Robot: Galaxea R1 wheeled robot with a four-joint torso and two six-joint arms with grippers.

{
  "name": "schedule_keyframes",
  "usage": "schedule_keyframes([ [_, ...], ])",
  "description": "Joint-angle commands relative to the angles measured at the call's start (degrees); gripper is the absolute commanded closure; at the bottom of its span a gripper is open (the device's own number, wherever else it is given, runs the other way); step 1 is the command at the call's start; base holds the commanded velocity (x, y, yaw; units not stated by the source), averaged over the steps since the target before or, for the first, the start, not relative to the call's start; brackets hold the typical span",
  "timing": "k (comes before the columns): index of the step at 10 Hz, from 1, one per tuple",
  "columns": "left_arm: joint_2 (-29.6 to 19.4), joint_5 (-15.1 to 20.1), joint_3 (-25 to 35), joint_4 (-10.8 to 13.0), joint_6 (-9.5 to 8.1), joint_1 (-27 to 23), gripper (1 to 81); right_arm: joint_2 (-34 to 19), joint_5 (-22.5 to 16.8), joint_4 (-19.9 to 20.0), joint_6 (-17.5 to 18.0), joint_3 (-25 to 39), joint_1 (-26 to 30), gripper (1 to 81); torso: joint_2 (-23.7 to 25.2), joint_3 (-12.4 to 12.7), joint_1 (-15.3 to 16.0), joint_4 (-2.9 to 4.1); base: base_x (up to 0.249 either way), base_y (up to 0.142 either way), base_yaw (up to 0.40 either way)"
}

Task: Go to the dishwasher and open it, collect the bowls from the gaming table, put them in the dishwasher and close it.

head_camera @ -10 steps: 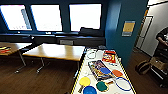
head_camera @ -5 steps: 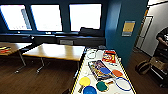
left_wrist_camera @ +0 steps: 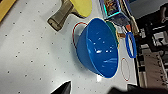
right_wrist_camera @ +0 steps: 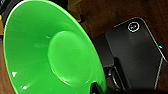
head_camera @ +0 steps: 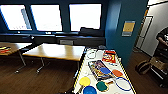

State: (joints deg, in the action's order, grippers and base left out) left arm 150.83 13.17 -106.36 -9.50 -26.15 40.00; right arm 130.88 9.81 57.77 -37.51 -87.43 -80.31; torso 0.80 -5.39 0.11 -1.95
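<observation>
A: Start at the right gripper point(right_wrist_camera: 96, 88). What does it have?

B: A dark fingertip sits over the rim of the green bowl point(right_wrist_camera: 50, 50), at about five o'clock on the bowl, and the bowl hangs over dark wooden floor and the robot's own black base. I judge it clamped on that rim, carrying the bowl.

A: And the left gripper point(left_wrist_camera: 96, 88)?

B: One dark finger tip point(left_wrist_camera: 63, 87) pokes in, another dark part sits further along, with a wide gap of white tabletop between them. That reads as spread apart, holding nothing. The blue bowl point(left_wrist_camera: 100, 47) stands just ahead of the gap, at twelve o'clock from it, upright on the gaming table point(left_wrist_camera: 30, 55).

A: What surrounds it?

B: A yellow paddle point(left_wrist_camera: 80, 6) with a tan handle is near the bowl. A green paddle point(left_wrist_camera: 113, 30) is tucked close behind the far rim, and I cannot tell if they touch. Past that lie a blue-rimmed hoop point(left_wrist_camera: 131, 45) and a game box point(left_wrist_camera: 113, 10).

A: From the head camera?

B: The blue bowl sits at the near end of the yellow-and-black-edged table, with the yellow paddle at eleven o'clock from it and the green one at two o'clock.

A: So how to take it well?

B: In my judgement, bring one finger inside the near wall and one outside, pinch the rim, then lift straight up so the green paddle isn't dragged. Keep the right arm steady so the green bowl stays level.
</observation>
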Motion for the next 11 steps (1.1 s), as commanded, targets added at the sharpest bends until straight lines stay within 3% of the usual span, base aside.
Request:
schedule_keyframes([
  [1,2.18,2.21,-0.41,-0.61,-0.83,-8.84,1.0,-1.56,-5.42,-0.91,-0.28,0.87,3.35,81.1,0.00,0.00,0.00,0.00,0.000,0.000,0.000],
  [4,6.32,3.18,-4.64,-0.78,-0.92,-8.92,1.0,-1.03,-5.34,-0.91,-0.19,0.61,3.35,81.1,0.00,0.00,0.02,0.00,0.000,0.000,0.000],
  [6,8.52,3.18,-5.79,-0.79,-3.29,-9.19,1.0,-0.68,-5.42,-0.99,-0.19,0.52,3.35,81.1,0.00,-0.02,0.02,0.00,0.000,0.000,0.000],
  [9,10.28,3.01,-7.55,-0.61,-8.39,-9.19,1.0,-0.15,-5.42,-0.91,-0.28,-0.19,3.35,81.1,0.00,-0.02,0.02,0.00,0.000,0.000,0.000],
  [11,10.37,2.65,-7.90,-0.44,-8.83,-9.19,1.0,0.11,-5.42,-0.91,-0.28,-0.19,3.61,81.1,0.00,-0.02,0.02,0.00,0.000,0.000,0.000],
])
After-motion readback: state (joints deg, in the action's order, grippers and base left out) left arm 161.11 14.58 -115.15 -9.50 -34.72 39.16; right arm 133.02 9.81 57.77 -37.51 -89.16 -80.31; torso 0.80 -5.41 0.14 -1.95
